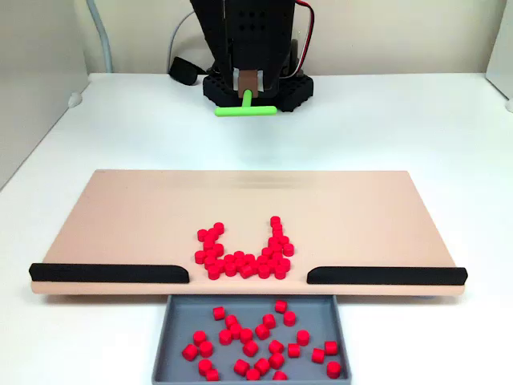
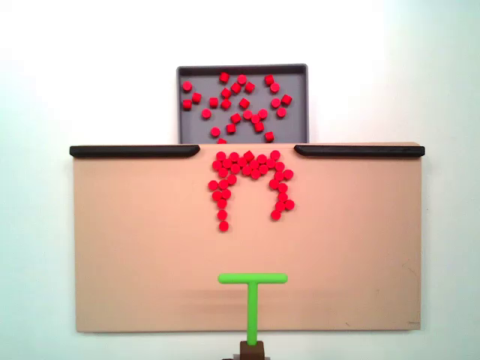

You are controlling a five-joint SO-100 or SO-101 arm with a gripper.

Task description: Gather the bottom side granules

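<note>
White tabletop and pale walls surround a tan board that lies flat under both fixed cameras. At the board's near-arm edge the gripper is clenched on the stem of a green T-shaped pusher, whose crossbar sits well apart from the granules, centred on the board's width. Those red pellets lie in an arch against the far edge, right at the gap between two black rails, with two short legs trailing back toward the middle of the board. Beyond the gap, a grey tray already holds many more pellets.

My judgement of the risks: the crossbar looks about as wide as the arch, so an off-centre push could let pellets slip round its ends. A skewed stroke might jam some against the rail ends instead of through the gap. A fast shove could scatter them or bounce a few over the tray's walls.
</note>
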